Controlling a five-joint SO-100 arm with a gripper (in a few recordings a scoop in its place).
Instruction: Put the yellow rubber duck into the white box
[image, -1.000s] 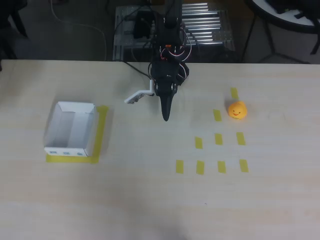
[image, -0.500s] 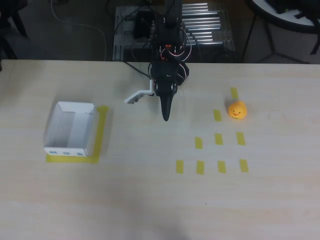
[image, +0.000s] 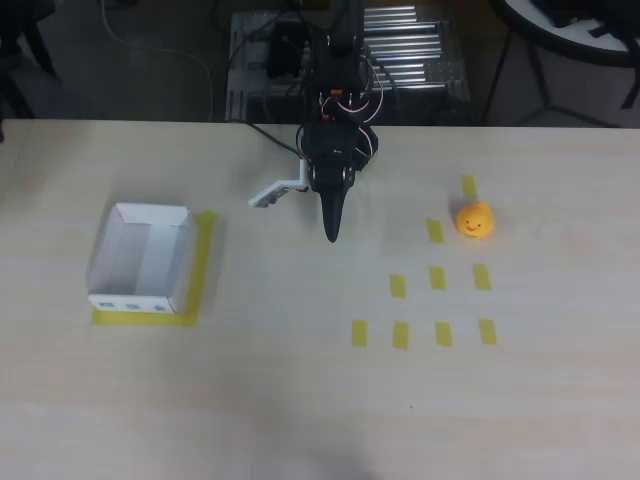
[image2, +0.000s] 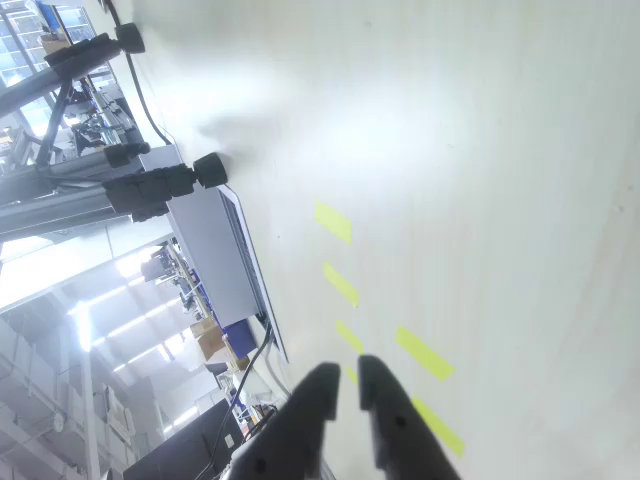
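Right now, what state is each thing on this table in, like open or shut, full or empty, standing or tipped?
gripper: fingers nearly together, holding nothing, above bare table.
yellow rubber duck: upright on the table, face up toward the overhead camera, not held.
white box: open on top, empty, sitting on a yellow tape outline.
yellow tape strips: flat on the table, nothing on them.

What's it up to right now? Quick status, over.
End effector shut, holding nothing, mid-table. Yellow rubber duck sits untouched among yellow tape strips, right side of the overhead view. White box at left, nothing inside. No obstacle between them.
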